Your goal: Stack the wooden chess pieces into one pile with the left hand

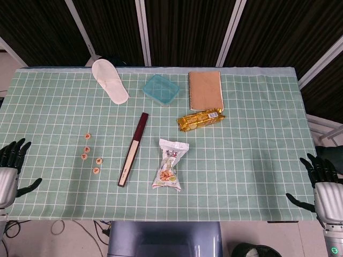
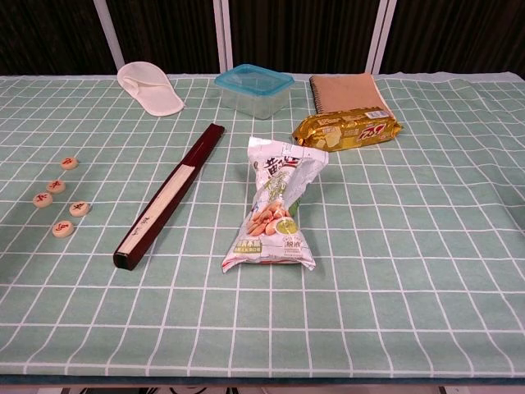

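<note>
Several round wooden chess pieces with red characters lie flat and apart on the green checked cloth at the left: one at the top [image 1: 87, 136] [image 2: 70, 162], others below it [image 1: 86, 149] [image 2: 56, 185], [image 1: 84, 156] [image 2: 43, 199], [image 1: 99, 160] [image 2: 79, 208], and the nearest [image 1: 96, 171] [image 2: 63, 229]. None is stacked. My left hand [image 1: 12, 170] hangs at the table's left edge, well left of the pieces, fingers spread and empty. My right hand [image 1: 324, 182] sits at the right edge, fingers apart, holding nothing. Neither hand shows in the chest view.
A dark folded fan [image 1: 133, 149] [image 2: 171, 194] lies just right of the pieces. A peanut bag [image 1: 170, 165] lies mid-table. Behind are a gold biscuit pack [image 1: 200, 120], a brown notebook [image 1: 206, 90], a teal lidded box [image 1: 161, 89] and a white slipper [image 1: 110, 81].
</note>
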You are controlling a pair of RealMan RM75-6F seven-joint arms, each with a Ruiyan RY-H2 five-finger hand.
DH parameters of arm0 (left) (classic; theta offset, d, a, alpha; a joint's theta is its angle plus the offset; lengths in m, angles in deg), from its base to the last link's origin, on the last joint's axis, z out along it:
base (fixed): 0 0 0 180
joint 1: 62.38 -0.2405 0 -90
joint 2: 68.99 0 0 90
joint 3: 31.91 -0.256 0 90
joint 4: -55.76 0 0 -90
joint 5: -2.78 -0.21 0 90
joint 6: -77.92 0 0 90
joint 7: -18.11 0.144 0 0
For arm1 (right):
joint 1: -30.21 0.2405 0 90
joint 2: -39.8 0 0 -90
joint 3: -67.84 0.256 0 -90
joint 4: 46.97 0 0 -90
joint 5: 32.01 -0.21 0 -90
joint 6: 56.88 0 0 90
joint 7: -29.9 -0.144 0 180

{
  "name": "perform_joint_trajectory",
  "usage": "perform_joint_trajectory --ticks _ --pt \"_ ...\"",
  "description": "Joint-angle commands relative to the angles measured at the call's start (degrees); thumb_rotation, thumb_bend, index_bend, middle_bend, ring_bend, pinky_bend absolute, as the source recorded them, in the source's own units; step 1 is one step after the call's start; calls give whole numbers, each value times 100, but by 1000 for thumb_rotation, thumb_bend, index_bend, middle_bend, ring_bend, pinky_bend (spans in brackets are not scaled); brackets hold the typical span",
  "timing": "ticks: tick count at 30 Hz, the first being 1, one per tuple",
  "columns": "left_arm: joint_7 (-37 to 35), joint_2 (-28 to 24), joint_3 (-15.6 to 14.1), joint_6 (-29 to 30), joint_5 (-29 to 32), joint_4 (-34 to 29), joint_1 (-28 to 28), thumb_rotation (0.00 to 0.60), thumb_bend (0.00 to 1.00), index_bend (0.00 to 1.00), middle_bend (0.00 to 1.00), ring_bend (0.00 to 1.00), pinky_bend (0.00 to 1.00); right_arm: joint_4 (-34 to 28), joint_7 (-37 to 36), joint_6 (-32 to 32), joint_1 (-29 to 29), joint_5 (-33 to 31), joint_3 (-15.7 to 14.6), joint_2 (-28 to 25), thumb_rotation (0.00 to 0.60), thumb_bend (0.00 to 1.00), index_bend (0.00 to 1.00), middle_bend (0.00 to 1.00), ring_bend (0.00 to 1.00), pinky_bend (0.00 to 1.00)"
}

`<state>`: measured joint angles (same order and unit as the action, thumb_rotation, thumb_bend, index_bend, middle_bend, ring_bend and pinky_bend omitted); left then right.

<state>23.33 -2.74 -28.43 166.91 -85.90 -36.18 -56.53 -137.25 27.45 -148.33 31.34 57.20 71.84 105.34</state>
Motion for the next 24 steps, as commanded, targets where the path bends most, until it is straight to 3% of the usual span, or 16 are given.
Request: perform_joint_trajectory --ticks 1,24 --pt "20 -9 -5 24 -14 -21 -12 600 129 0 0 0 109 5 -10 -9 -5 14 -5 -5 600 204 114 69 60 0" --pt "-70 -56 13 -12 75 -15 -30 600 130 9 0 0 109 -23 43 9 -2 52 -29 -13 600 205 114 69 59 0"
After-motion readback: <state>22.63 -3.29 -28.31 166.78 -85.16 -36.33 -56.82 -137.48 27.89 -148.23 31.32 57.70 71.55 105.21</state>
